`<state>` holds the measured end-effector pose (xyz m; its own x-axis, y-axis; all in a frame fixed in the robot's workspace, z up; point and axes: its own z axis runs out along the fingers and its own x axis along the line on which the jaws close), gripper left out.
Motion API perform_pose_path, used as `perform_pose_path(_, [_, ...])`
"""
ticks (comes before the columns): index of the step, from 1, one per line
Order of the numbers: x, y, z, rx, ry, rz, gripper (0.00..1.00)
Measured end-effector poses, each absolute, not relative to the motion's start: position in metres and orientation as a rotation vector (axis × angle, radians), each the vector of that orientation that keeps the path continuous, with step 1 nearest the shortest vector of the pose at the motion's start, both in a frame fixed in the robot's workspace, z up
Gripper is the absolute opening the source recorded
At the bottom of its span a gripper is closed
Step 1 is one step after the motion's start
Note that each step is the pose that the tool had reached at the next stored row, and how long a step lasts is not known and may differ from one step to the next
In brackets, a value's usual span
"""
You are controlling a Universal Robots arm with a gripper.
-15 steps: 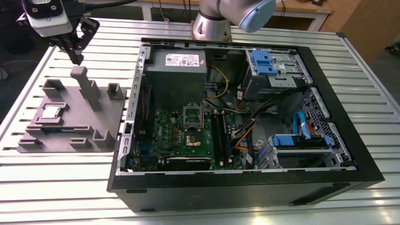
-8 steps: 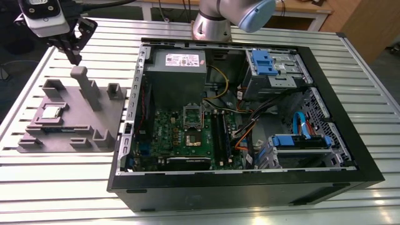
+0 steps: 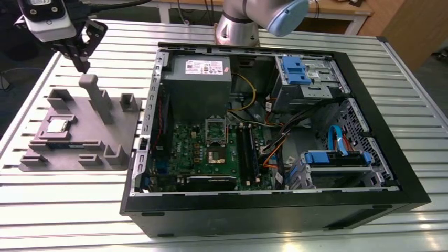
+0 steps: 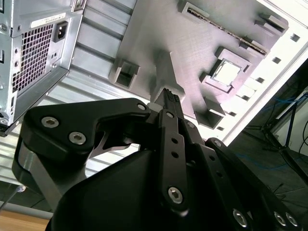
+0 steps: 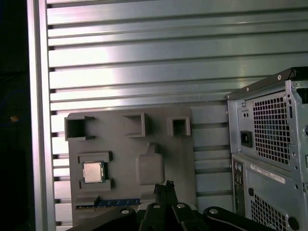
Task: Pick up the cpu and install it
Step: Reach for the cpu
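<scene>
The cpu [image 3: 56, 126] is a small silver square lying flat in a recess of the grey holder block [image 3: 119, 136], on the exterior view's left. Both wrist views show the cpu [image 4: 226, 73] [image 5: 93, 172] in that recess. My gripper [image 3: 84, 67] hangs above the block's tall post [image 3: 89, 81], off to the side of the chip and well above it. Its black fingers [image 4: 168, 98] [image 5: 166, 185] are pressed together with nothing between them. Inside the open computer case [image 3: 392, 157], the motherboard socket [image 3: 213, 153] lies uncovered with its silver frame [image 3: 215, 127] flipped up.
The case holds a grey power supply [image 3: 199, 71], black memory slots [image 3: 246, 149], blue drive brackets [image 3: 301, 68] and loose cables [image 3: 280, 142]. The holder block carries several raised posts and pockets. Everything rests on a ribbed metal table [image 3: 70, 205]. The arm's base [image 3: 238, 26] stands behind the case.
</scene>
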<state>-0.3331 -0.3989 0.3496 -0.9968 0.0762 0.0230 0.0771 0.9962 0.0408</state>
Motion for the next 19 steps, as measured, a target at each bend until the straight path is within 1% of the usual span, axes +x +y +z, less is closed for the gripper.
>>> perform_pose_path(10, [-0.341, -0.399, 0.349, -0.12, -3.117, -0.065, 0.1])
perform_pose_path(19, [-0.376, -0.399, 0.348, -0.12, -3.117, -0.065, 0.1])
